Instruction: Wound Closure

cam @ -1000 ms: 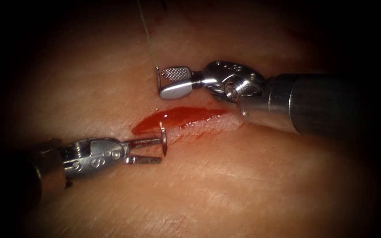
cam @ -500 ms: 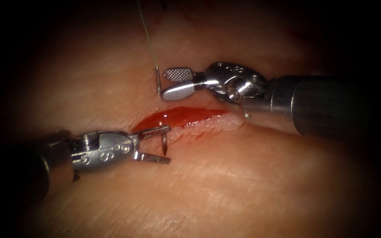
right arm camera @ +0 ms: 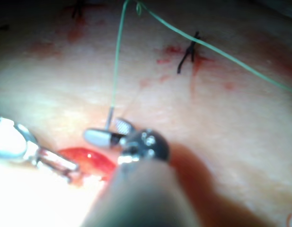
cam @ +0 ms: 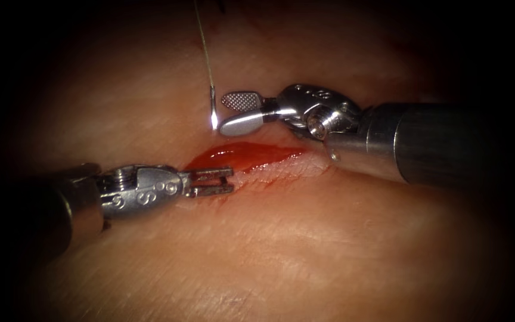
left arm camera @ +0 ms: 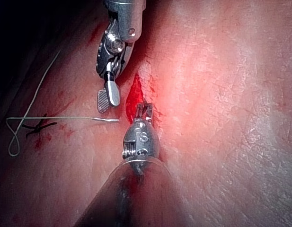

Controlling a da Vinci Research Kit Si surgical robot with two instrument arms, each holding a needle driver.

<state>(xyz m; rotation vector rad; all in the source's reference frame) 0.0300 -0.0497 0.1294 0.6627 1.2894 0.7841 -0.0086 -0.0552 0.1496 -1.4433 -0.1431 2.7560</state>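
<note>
Red fluid (cam: 242, 156) fills the cut (cam: 269, 160) between your tools: your left tool (cam: 214, 182) pinches the needle tip there, while your open right tool (cam: 233, 113) sits beside the needle's tail (cam: 213, 110) and thread (cam: 204, 45).

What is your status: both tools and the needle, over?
Right tool open, holding nothing, beside needle tail. Needle in tissue by the cut, thread trailing. Left tool at cut; grip unclear.
</note>
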